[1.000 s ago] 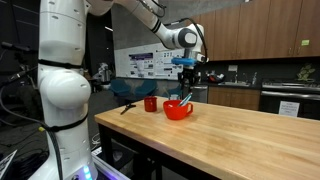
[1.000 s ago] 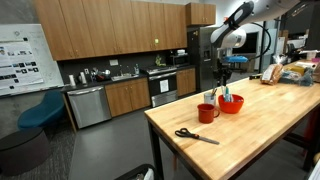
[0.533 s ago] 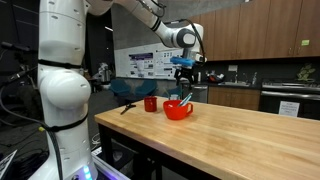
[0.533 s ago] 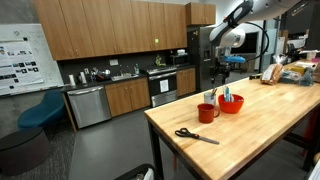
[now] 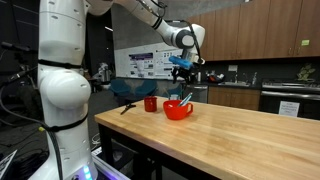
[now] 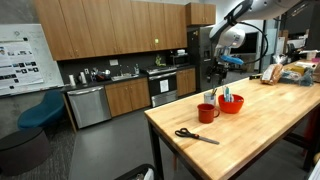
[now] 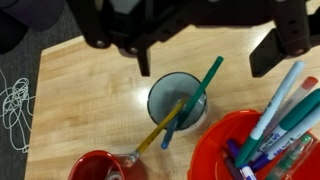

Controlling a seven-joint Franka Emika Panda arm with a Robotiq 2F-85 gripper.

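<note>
Spread gripper above a cup of pens on a wooden table

The gripper (image 7: 195,40) hangs over the far left end of the table (image 5: 235,140) with its jaws wide apart and nothing between them. In the wrist view a grey cup (image 7: 158,100) stands right under it, apart from the fingers. A teal marker (image 7: 203,85), a yellow pen and a blue pen (image 7: 155,135) lean in the cup. Just beside the cup on the right is a red bowl (image 7: 215,145) full of markers, and a red mug (image 7: 95,165) stands close on its left. In an exterior view, scissors (image 6: 196,136) lie on the table nearer the camera, well apart from the mug.
</note>
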